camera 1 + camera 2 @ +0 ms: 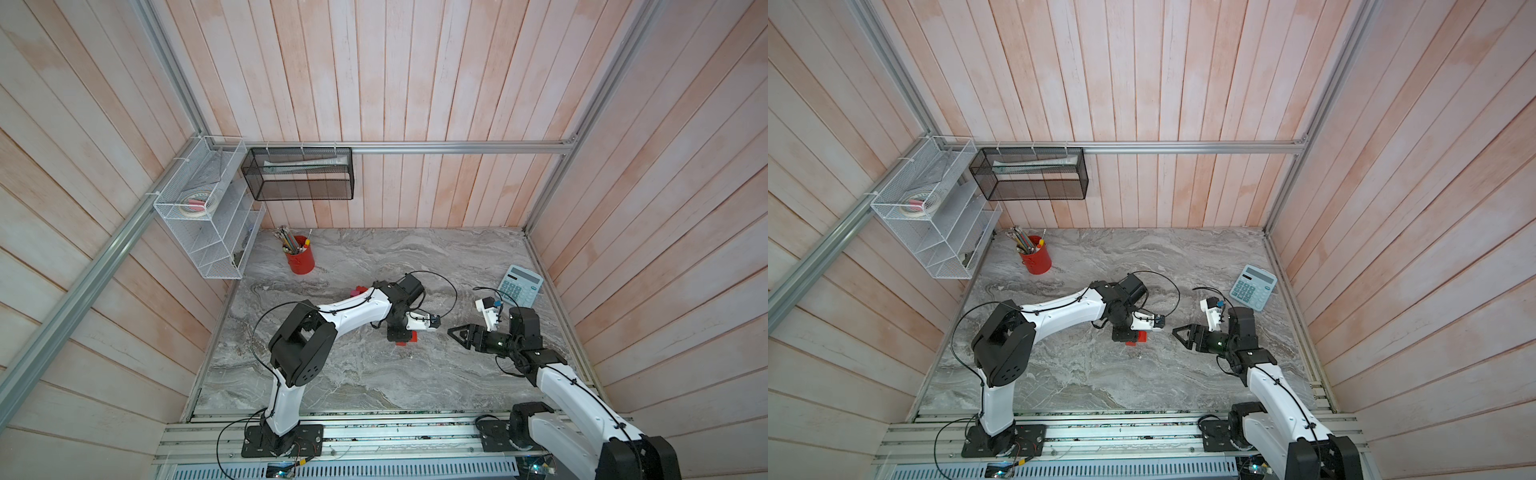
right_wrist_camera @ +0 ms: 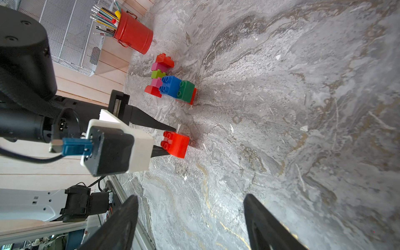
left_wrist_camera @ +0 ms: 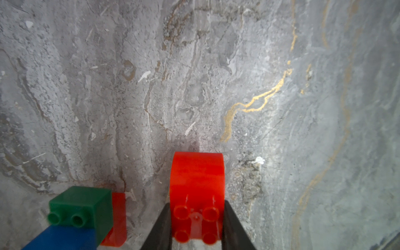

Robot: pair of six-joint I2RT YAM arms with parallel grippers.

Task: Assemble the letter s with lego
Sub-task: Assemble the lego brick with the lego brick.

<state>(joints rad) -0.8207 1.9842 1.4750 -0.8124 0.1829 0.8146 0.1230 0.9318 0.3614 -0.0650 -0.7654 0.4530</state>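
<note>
One red brick (image 2: 176, 144) is clamped between the jaws of the left gripper (image 3: 197, 227), low at the marble table (image 2: 281, 108). The other bricks (image 2: 171, 84) are grouped nearby, toward the pencil cup (image 2: 134, 34). The right gripper (image 2: 191, 197) is held wide and empty.

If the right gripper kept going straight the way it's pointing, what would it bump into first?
Probably the red brick held by the left gripper, which sits straight ahead of the open right gripper. Height is hard to judge, so it might graze the table first.
</note>
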